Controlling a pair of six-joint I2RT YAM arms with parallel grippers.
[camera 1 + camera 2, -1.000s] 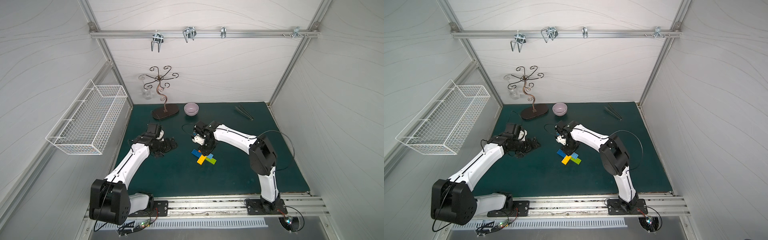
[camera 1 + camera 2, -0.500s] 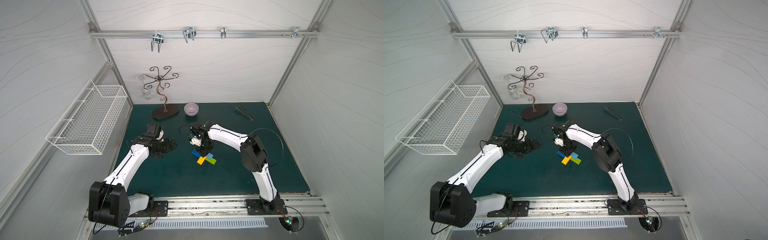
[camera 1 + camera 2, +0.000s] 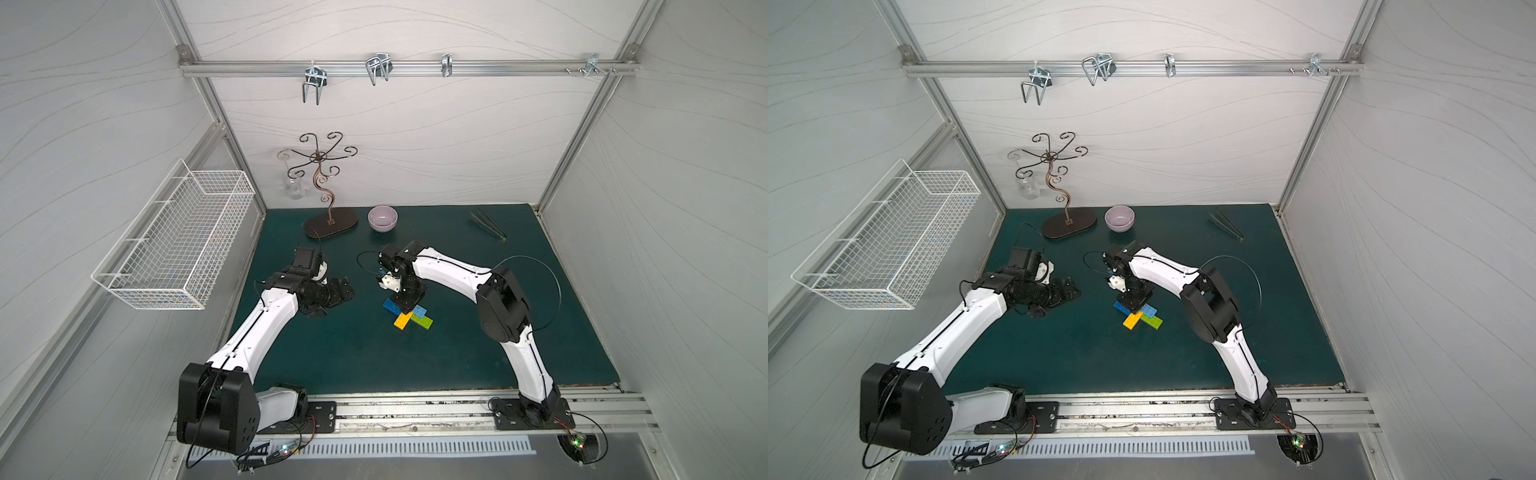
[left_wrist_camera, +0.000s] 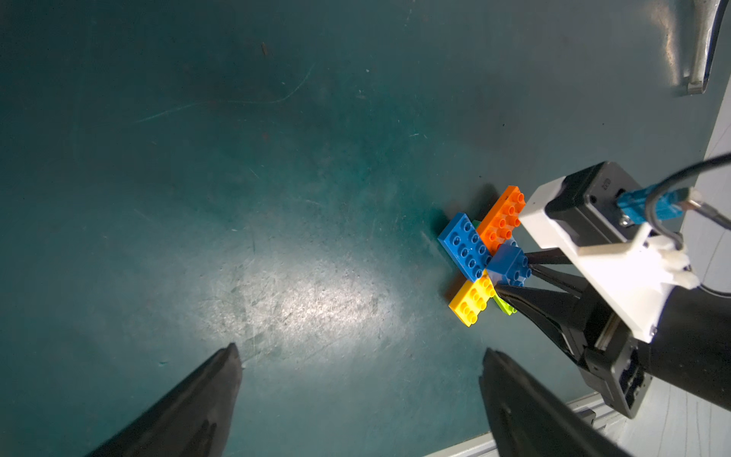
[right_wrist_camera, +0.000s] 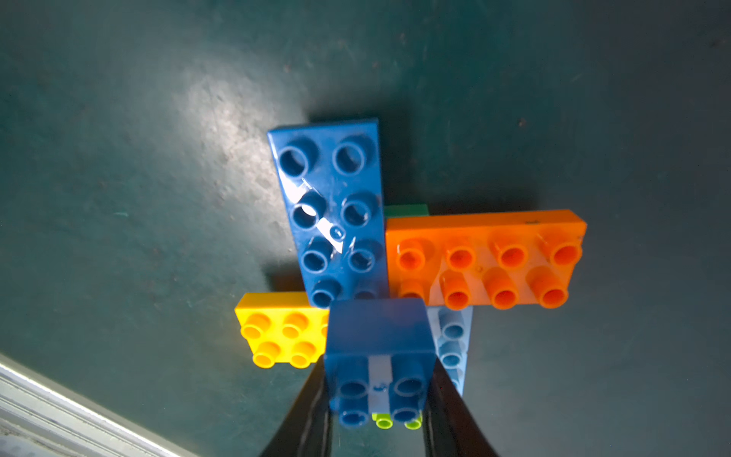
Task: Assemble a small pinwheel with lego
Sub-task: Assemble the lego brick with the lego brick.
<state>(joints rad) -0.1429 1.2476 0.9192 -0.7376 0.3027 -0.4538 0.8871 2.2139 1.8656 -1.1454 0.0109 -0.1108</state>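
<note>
Bright even light, glare on mat [image 4: 308, 292]

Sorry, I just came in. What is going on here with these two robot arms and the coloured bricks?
The right end effector grips a small square blue plastic brick at the centre of the pinwheel, a flat cross of studded plastic bricks on the dark green mat. Whether the brick is fully pressed in is unclear. The left end effector is open, empty, and away from the bricks.

Lab test cell: white panelled walls [image 3: 415, 137], aluminium frame [image 3: 395, 68].
</note>
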